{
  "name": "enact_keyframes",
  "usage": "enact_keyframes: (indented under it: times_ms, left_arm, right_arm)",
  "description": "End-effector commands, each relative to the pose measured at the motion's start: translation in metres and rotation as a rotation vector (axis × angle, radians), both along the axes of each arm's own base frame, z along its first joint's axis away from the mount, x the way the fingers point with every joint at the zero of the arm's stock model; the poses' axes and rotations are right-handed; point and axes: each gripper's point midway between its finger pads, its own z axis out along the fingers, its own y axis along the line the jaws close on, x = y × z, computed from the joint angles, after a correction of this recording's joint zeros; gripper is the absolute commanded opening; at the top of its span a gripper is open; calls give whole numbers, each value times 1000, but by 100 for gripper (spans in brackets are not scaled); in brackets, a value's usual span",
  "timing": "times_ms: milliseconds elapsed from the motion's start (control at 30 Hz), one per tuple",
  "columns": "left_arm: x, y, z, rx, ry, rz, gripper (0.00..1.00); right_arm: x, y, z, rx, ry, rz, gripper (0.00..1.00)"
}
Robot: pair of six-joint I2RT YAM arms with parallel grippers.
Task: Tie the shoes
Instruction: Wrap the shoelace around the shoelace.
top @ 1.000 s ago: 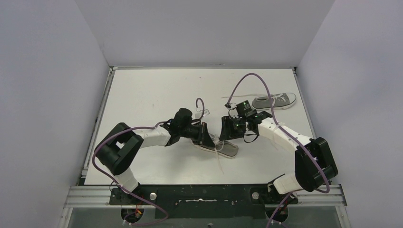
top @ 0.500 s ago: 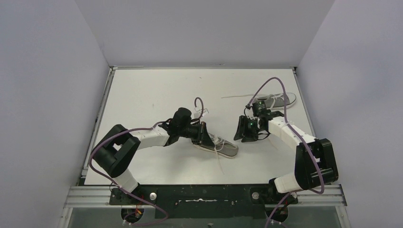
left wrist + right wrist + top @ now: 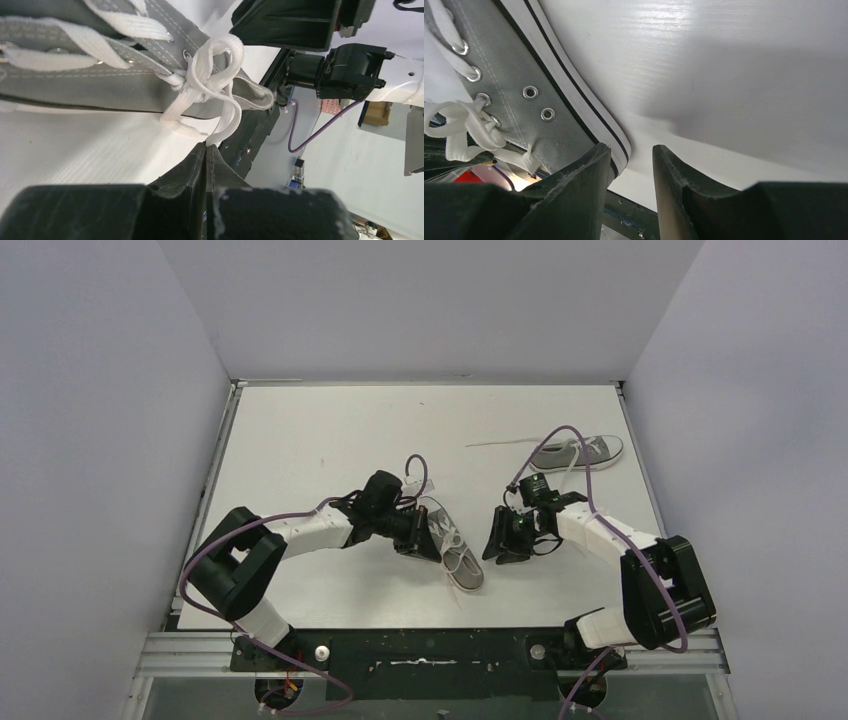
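Pinch at the knot (image 3: 195,82): left tool (image 3: 206,149) pressed together on a white lace (image 3: 228,116) end of the near shoe (image 3: 462,560), mid worktop (image 3: 320,440). Right tool (image 3: 633,152) spread just beside that sole, gripping nothing. Far shoe (image 3: 582,450) lies back right, well apart.

Two shoes (image 3: 462,565) (image 3: 580,452), two arms (image 3: 300,530) (image 3: 600,530)

Robotics lab test cell: white table (image 3: 330,430) enclosed by plain walls (image 3: 100,440) (three sides), aluminium rail (image 3: 185,655) along near edge.
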Motion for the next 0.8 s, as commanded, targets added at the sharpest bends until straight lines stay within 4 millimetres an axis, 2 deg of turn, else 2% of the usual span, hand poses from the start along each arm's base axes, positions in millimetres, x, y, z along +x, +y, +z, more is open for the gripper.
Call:
enact_keyframes:
  times_ms: [0,67,300,500,767]
  left_arm:
    - [7,-8,25,-34,-75,-35,0]
    - [5,-5,22,-8,-57,-44,0]
    - [8,-4,30,22,-90,-83,1]
    - [11,-5,33,39,-113,-114,4]
    - [13,-7,38,35,-135,-139,9]
  right_arm:
    - [19,6,22,23,-103,1,40]
    - [27,9,33,26,-148,30,43]
    - [37,58,65,195,-249,152,49]
    - [46,79,72,286,-276,122,47]
    - [44,82,63,287,-258,122,41]
